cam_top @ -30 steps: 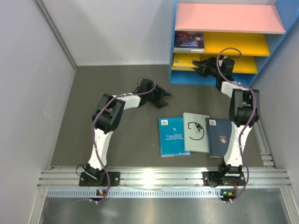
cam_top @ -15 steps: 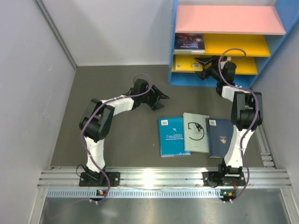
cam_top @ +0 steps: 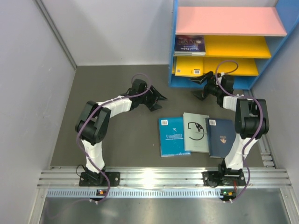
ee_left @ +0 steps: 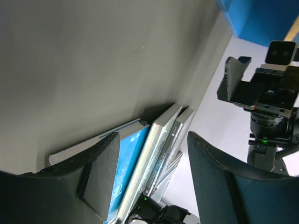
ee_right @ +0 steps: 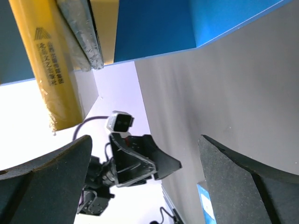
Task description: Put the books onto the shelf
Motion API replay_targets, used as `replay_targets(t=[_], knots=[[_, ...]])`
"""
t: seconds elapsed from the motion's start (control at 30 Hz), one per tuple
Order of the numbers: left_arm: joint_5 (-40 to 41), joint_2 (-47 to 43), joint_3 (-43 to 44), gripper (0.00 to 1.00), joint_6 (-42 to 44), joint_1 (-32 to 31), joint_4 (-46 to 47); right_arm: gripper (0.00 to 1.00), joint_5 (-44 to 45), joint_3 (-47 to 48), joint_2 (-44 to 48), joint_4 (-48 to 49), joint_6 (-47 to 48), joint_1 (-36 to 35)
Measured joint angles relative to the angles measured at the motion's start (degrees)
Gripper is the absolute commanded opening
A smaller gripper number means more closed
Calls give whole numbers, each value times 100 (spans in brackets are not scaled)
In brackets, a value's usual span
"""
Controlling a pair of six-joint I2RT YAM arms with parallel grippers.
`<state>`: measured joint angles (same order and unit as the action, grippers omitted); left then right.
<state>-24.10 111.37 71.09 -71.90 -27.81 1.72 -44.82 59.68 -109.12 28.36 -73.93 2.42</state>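
Note:
The shelf (cam_top: 229, 21) stands at the back right. A purple book (cam_top: 189, 44) lies on its upper yellow board and a yellow book (cam_top: 189, 66) on the lower one. In the right wrist view the yellow book (ee_right: 51, 70) rests against a grey book's edge (ee_right: 80, 39). Three books lie side by side on the floor: teal-blue (cam_top: 174, 136), grey-green (cam_top: 195, 132) and navy (cam_top: 220, 136). My right gripper (cam_top: 200, 88) (ee_right: 145, 182) hangs open and empty just in front of the shelf. My left gripper (cam_top: 156, 99) (ee_left: 154, 172) is open, low over the floor, facing the teal-blue book (ee_left: 126, 158).
Grey walls close in the dark floor on the left, back and right. An aluminium rail (cam_top: 159, 177) runs along the near edge under both arm bases. The two grippers face each other about a hand's width apart; each shows in the other's wrist view.
My right gripper opened, let go of the yellow book on the lower board and drew back out of the shelf to the floor in front. The left arm's elbow swung left; its gripper barely moved.

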Motion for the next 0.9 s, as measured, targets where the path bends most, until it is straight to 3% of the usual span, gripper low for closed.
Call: replay_targets(t=[0.03,0.13,0.17,0.27,0.4,0.7,0.83,0.9], knots=[[17,-48,-2,65,11,-7,-11,89,-9,22,20,-66,46,0],[81,-219,-13,64,42,-22,-63,68,-26,44,109,-225,173,0],[103,-297,-28,64,66,-33,-81,55,-31,44,170,-291,229,0],[111,-455,-74,64,120,-57,-103,45,-26,46,302,-339,297,0],[125,-597,-223,63,149,-101,-144,45,4,236,286,-435,299,0],[214,-798,-413,63,210,-127,-428,41,229,1663,-544,-680,343,-46],[254,-835,-413,63,280,-140,-492,40,293,1746,-693,-654,308,-90],[256,-835,-404,63,323,-164,-531,46,243,1547,-640,-385,249,-105]])
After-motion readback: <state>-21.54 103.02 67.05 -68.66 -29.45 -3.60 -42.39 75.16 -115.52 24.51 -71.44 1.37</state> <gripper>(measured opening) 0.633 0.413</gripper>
